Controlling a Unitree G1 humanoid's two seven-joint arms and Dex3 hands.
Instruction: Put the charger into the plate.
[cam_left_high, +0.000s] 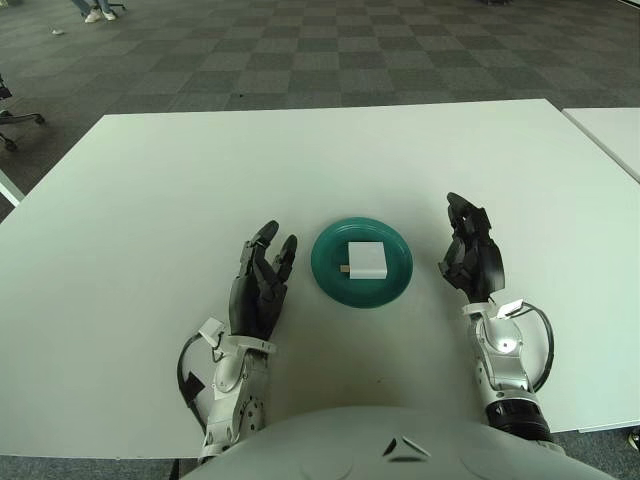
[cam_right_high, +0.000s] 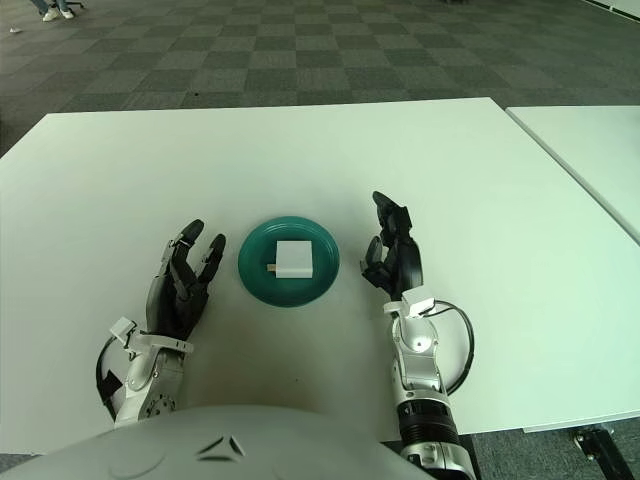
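Right hand (cam_left_high: 470, 258) is hovering just right of the teal plate (cam_left_high: 395, 285), fingers extended and relaxed, gripping nothing, palm turned toward the plate. A clear gap of bare table is showing between its fingers and the plate's right rim. Left hand (cam_left_high: 262, 285) is sitting just left of the plate, fingers stretched out pointing far, slightly spread, also gripping nothing; small gap between fingertips and the plate's left rim. Can't tell whether the left hand is touching the tabletop.

White charger (cam_left_high: 367, 260) is lying flat inside the plate, roughly centered, slightly toward the far side, with a small dark stub sticking out its left edge. Charger is sitting fully within the rim, not overhanging, and neither hand is touching it.

Plate is resting on the white table (cam_left_high: 300, 160), in the near-middle portion, between the two hands. Wide bare tabletop is stretching to the far side and to both left and right of the hands. Table's far edge is running across the upper part of the view, well apart from the plate; left edge is slanting down toward the near-left corner. Near edge is showing to the right of the right forearm, partly hidden by the robot's body elsewhere. A second white table (cam_left_high: 612, 130) is standing to the right, with a narrow gap separating the two. Grey checkered carpet (cam_left_high: 300, 50) is lying beyond the far edge.
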